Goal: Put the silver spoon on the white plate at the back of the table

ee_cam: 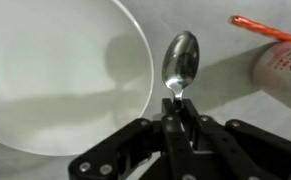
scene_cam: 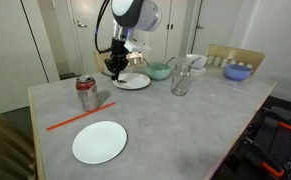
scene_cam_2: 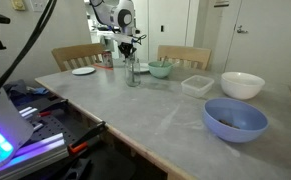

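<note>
Two white plates lie on the desk. The smaller-looking white plate sits at the back under the arm, and a larger white plate sits near the front edge. The hand hangs low over the near-left rim of the back plate.

In the wrist view the hand is clenched on the silver spoon, pinching the neck of the thin handle between its fingers. The spoon's long axis runs straight out from the fingers, in line with the hand. Its oval bowl is at the far end and points away from the wrist, with the hollow side facing the camera. That bowl lies just outside the curved rim of the white plate, over the bare grey desk and not over the plate itself. I cannot tell whether the tip touches the surface.

A red-and-white can stands near the spoon on the side away from the plate, and an orange stick lies on the desk before it. A teal bowl and a glass stand beyond the plate on its other side.
</note>
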### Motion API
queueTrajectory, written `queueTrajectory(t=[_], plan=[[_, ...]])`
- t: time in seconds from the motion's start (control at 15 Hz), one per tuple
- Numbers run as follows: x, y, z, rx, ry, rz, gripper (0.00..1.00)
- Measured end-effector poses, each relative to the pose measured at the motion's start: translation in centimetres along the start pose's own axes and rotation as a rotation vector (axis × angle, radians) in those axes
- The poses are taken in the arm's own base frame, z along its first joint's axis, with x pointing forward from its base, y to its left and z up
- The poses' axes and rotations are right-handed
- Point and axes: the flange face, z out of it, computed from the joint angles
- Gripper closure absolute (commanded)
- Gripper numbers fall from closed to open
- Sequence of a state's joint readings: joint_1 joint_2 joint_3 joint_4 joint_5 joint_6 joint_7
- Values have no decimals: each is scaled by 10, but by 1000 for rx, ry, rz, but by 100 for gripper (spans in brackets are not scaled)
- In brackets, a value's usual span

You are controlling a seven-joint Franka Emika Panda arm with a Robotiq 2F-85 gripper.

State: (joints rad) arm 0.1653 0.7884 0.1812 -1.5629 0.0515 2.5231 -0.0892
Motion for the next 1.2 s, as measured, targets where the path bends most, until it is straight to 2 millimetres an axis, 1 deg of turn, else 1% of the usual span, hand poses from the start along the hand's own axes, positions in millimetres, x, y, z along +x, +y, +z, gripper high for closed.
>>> queueTrajectory(t=[0.2,0.33,0.53,0.67,0.87,1.13,1.2], plan=[[2,19,-4,-13,29,22,97],[0,35,-2,-32,31,54,97],[-6,62,7,-64,29,126,97],[-11,76,17,-79,28,162,97],[-16,84,28,-89,30,197,97],[-15,83,29,-89,41,215,97],[-14,82,29,-89,42,218,91]])
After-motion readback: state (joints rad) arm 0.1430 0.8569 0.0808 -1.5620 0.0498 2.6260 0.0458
